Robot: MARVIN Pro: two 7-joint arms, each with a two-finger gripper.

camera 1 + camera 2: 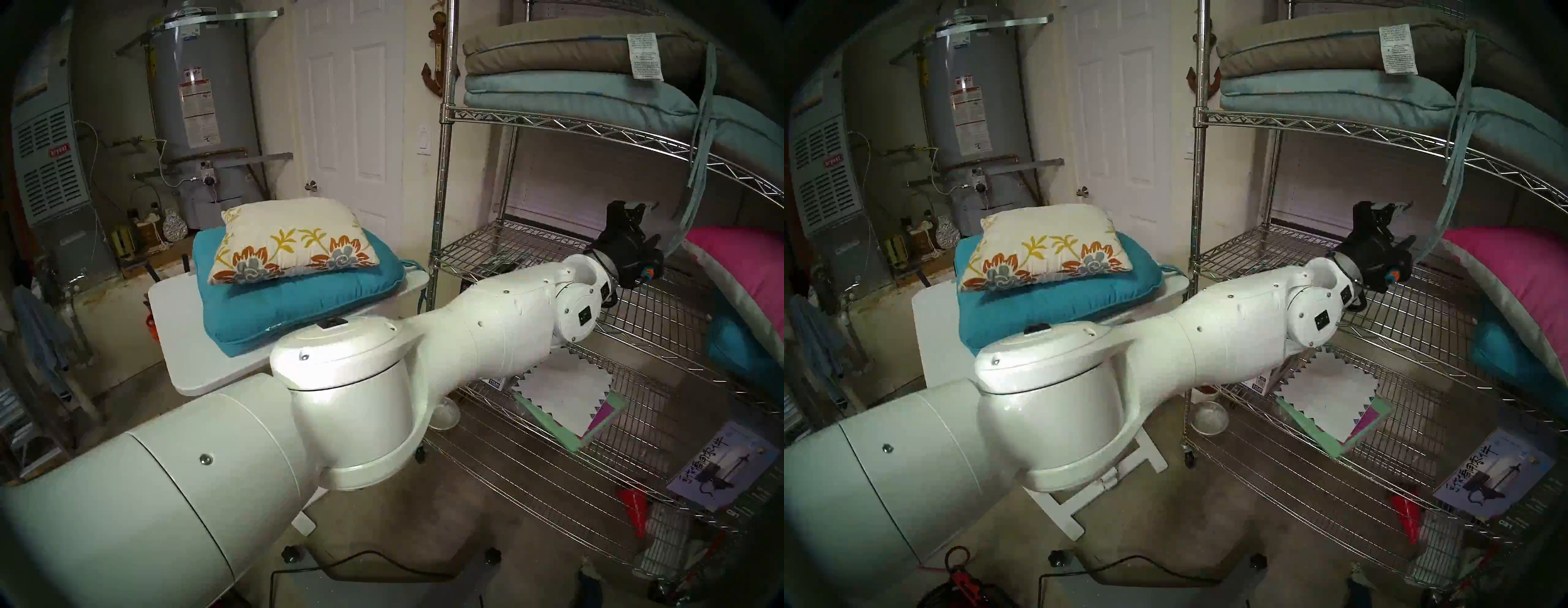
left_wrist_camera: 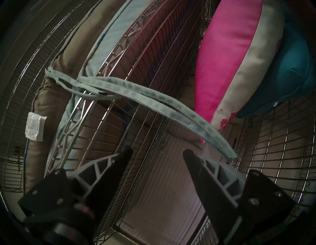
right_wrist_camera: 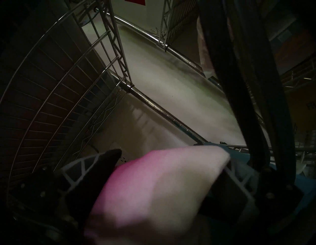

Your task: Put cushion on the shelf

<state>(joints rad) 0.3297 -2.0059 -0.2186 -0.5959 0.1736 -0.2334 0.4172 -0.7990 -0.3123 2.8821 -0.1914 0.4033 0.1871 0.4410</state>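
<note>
The left gripper [image 2: 157,152] stands with its jaws wide and nothing between them, poised over the shelf's [image 1: 526,250] middle tier, pointing inward past the dangling grey-green ties [image 2: 153,101]. The right gripper [image 3: 172,162] also stands wide, and a pink-to-white pillow [image 3: 153,188] fills the gap; whether it is gripped I cannot tell.

The cushion [image 1: 292,242] lies well away from the shelf, off its left post on a teal cushion [image 1: 305,305] atop a white table [image 1: 178,339], long axis running roughly across the head view. The left arm looks nearer, and must swing back out of the shelf to reach it.

The shelf's top tier holds a stack of flat pads [image 1: 572,72]; the middle tier holds the pink pillow at its right end; the lower tiers hold papers [image 1: 568,395].
</note>
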